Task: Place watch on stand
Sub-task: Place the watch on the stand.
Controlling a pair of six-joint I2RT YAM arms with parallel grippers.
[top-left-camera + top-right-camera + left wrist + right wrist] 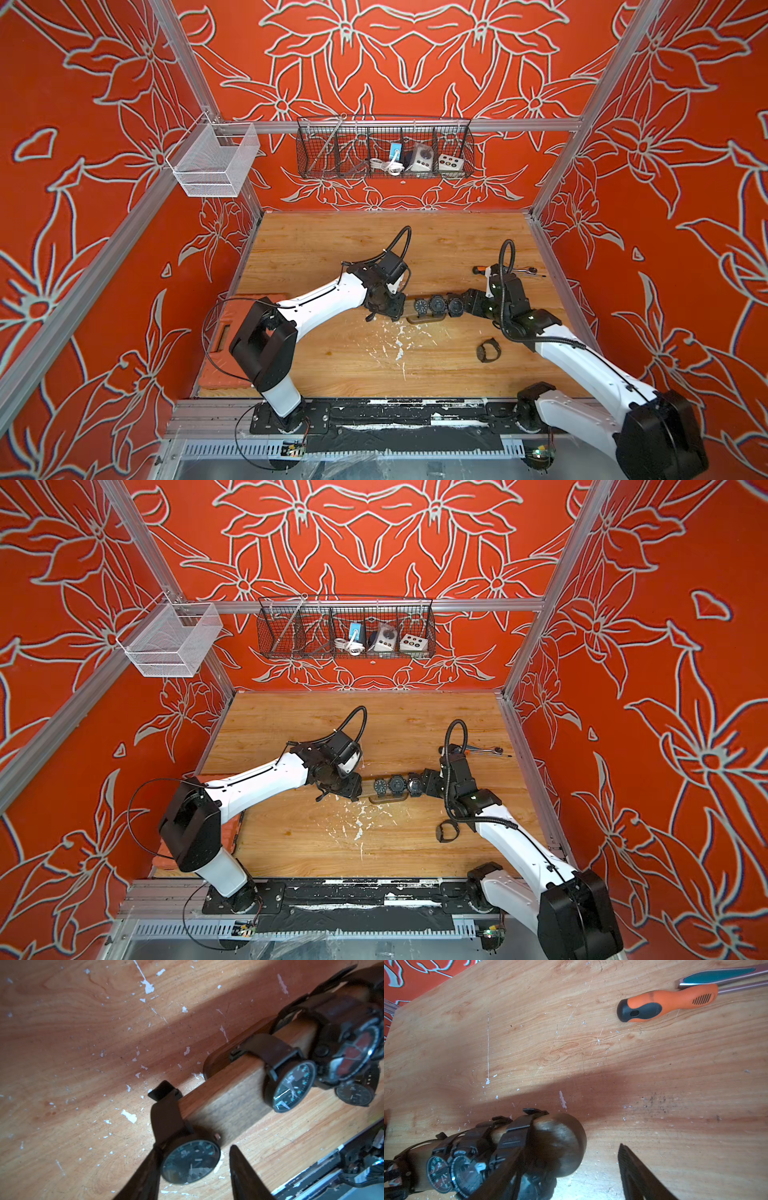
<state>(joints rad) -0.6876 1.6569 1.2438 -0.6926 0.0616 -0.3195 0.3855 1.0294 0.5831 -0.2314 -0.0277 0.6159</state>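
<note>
At the left end of the stand point(228, 1093), the watch point(191, 1161) hangs with its strap point(166, 1113) looped over the bar, right at the tip. How much wood lies inside the loop is hidden.

Orientation: the dial faces the same way as the neighbouring watch point(293, 1086), out from the bar's side. From the top views I judge that to be up and toward the arms' bases. The strap loop stands crosswise to the bar. The stand's long axis runs straight across the table point(332, 249), from one arm toward the other.

Left gripper point(194, 1147): jaws part-way apart, straddling the dial. One finger point(145, 1172) lies against the case and the other is clear of it, with table showing between. I judge this is not a clamp.

Right gripper point(571, 1149): jaws wide around the bar's rounded right end, one finger well off the wood.

Risks:
- The touching finger could drag the case on withdrawal and pull the loop off the tip, since the loop sits so near the end.
- The base point(216, 1061) is shorter than the bar, so a push at either end could tip or slide the stand and shed watches.

A further watch point(488, 350) lies loose on the table near the right arm. A screwdriver point(664, 1004) lies well apart from the stand.
</note>
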